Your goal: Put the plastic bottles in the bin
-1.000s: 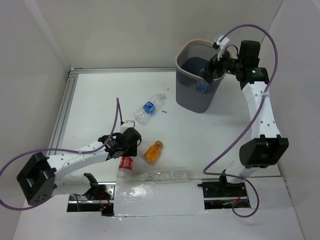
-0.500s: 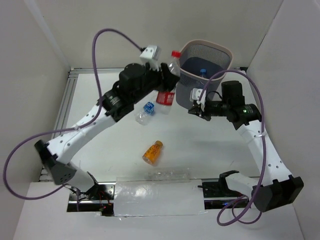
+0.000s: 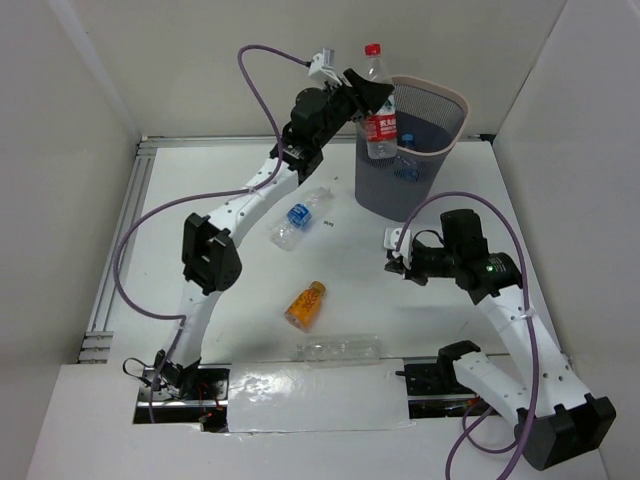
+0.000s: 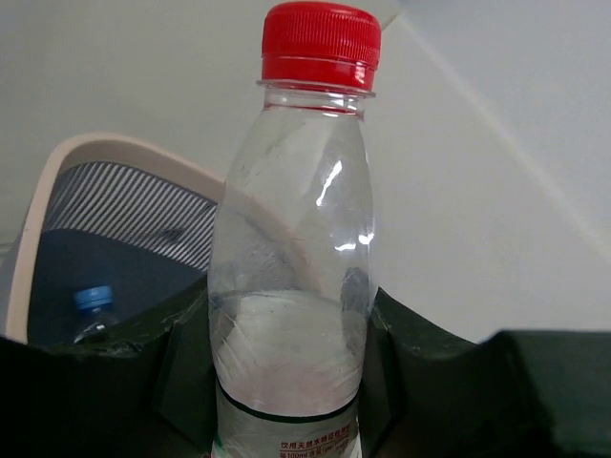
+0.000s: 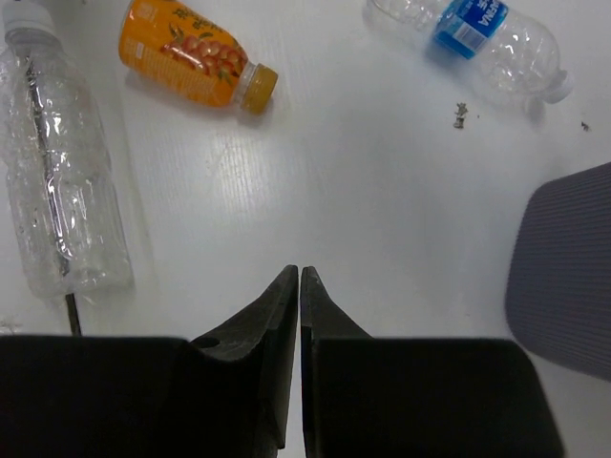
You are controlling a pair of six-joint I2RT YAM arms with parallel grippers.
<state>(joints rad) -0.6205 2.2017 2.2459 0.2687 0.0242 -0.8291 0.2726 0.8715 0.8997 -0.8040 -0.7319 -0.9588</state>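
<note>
left gripper [image 3: 370, 100] had raised the red-capped bottle [image 4: 291, 239] to the bin [image 3: 385, 190] rim, still clamped on it — release once centred inside.

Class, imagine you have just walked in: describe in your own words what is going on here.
The left gripper holds a red-capped bottle upright, raised at the rim of the bin. The bin already holds a blue-capped bottle. The right gripper is shut and empty above the table, where a blue-labelled bottle, an orange bottle and a label-free bottle lie.
</note>
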